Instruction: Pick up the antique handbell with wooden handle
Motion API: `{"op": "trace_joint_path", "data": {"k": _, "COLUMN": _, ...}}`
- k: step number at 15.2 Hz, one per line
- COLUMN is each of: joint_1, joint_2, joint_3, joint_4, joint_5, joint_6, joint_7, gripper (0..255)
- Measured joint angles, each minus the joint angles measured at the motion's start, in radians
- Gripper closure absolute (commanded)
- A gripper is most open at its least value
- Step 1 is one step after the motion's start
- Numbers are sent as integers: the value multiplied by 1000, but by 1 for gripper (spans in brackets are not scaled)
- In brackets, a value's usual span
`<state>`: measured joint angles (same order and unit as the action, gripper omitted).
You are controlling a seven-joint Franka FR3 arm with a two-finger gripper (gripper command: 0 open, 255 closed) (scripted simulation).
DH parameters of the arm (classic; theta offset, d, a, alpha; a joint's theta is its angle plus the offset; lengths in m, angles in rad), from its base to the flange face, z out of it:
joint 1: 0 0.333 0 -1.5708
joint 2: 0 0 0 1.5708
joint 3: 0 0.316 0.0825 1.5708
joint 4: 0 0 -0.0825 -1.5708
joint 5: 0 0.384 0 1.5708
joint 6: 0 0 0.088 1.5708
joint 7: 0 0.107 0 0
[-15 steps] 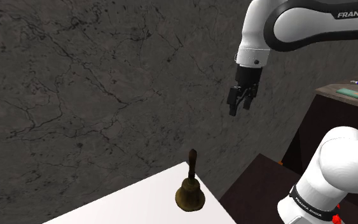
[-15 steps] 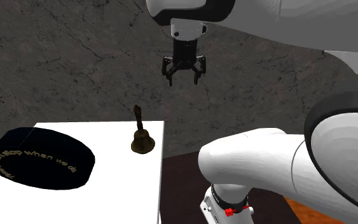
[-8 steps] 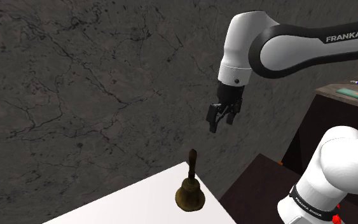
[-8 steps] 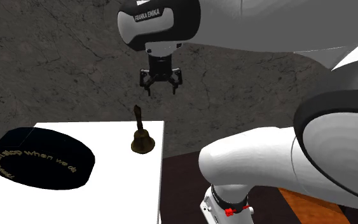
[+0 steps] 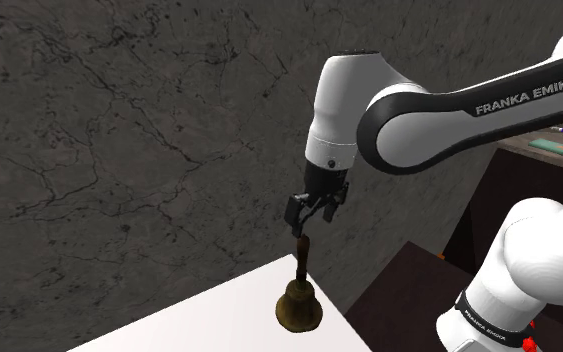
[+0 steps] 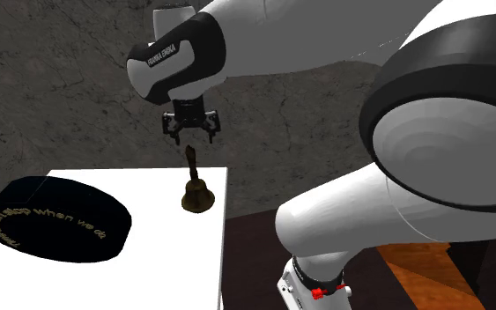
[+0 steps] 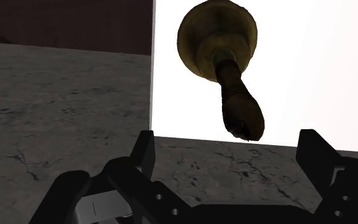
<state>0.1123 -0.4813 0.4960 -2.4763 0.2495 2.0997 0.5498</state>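
**Open jaws hang just over the bell's handle.**

The black jaws are wide apart and hold nothing, and the tip of the brown handle [image 7: 238,108] lines up with the gap between them, so a short drop should put one on each side. The white arm [image 5: 419,105] comes in from the right of the shoulder view and points them straight down, most likely because the handle stands straight up and is the easy part to grab. Below it, the gold-brown bell [image 5: 298,305] sits mouth down on the white desk [image 5: 219,325], low in the middle of that view and near the desk's edge. A thick round black object [image 6: 52,220] with words on it lies well apart, at the second exterior view's left. Behind is a grey cracked wall [image 5: 119,120].
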Motion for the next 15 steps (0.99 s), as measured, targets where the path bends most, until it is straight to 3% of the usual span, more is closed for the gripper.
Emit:
{"op": "trace_joint_path", "data": {"k": 9, "joint_1": -7, "joint_2": 86, "joint_3": 60, "joint_4": -33, "joint_5": -9, "joint_6": 131, "joint_7": 48, "gripper": 0}}
{"op": "trace_joint_path", "data": {"k": 10, "joint_1": -7, "joint_2": 88, "joint_3": 62, "joint_4": -37, "joint_5": -8, "joint_6": 137, "joint_7": 49, "gripper": 255}}
{"op": "trace_joint_path", "data": {"k": 15, "joint_1": -6, "joint_2": 90, "joint_3": 64, "joint_4": -40, "joint_5": -8, "joint_6": 144, "joint_7": 51, "gripper": 255}}
